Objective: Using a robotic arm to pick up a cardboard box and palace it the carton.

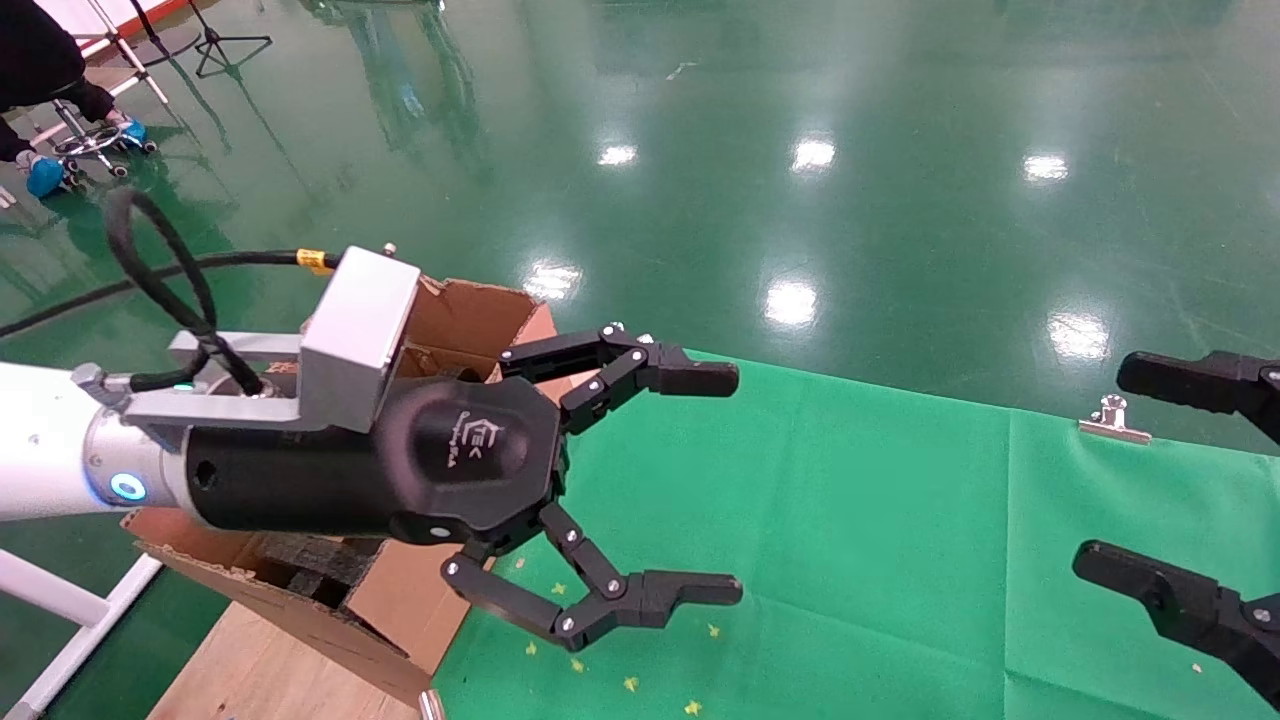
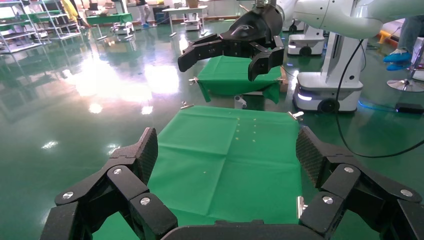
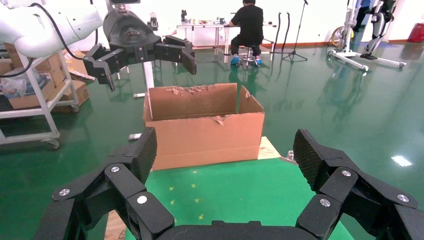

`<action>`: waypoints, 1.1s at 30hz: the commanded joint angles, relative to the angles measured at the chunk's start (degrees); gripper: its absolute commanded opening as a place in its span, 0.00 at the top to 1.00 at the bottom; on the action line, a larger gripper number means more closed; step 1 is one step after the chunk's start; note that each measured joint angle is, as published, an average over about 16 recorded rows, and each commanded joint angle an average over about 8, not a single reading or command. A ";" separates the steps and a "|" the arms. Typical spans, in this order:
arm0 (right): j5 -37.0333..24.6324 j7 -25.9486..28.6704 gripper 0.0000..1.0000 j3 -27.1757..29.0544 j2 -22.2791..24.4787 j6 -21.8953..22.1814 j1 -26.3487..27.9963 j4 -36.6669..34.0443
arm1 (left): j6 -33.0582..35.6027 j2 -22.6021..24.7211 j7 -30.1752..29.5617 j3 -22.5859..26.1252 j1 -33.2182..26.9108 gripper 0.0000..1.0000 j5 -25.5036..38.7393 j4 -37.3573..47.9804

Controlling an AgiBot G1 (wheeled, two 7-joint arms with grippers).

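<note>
My left gripper [image 1: 736, 485], on the white arm with the silver wrist, is open and empty. It hovers over the left part of the green cloth [image 1: 850, 560], in front of the carton [image 1: 470, 310]. The carton has ragged flaps and dark foam [image 1: 320, 565] inside, and it also shows in the right wrist view [image 3: 205, 135]. My right gripper [image 1: 1105, 465] is open and empty at the cloth's right edge. The left wrist view shows open jaws [image 2: 227, 155] over bare cloth [image 2: 225, 150]. The right wrist view shows open jaws [image 3: 225, 155] facing the carton. The small cardboard box is out of view.
The carton stands on a wooden board [image 1: 250, 670] at the cloth's left end. Metal clips [image 1: 1113, 420] hold the cloth's edges. Small yellow marks [image 1: 630, 684] dot the cloth. A seated person [image 1: 40, 60] and a tripod [image 1: 215, 45] are far back left on the glossy green floor.
</note>
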 commanded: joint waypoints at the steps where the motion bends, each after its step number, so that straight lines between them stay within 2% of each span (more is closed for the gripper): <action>1: 0.00 0.00 0.00 0.00 0.00 0.00 0.00 0.00 | -0.01 -0.01 -0.01 0.01 -0.02 0.00 0.04 0.01; 33: 0.00 0.00 0.00 0.00 0.00 0.00 0.00 0.00 | -0.09 -0.05 -0.07 0.09 -0.11 0.00 0.20 0.09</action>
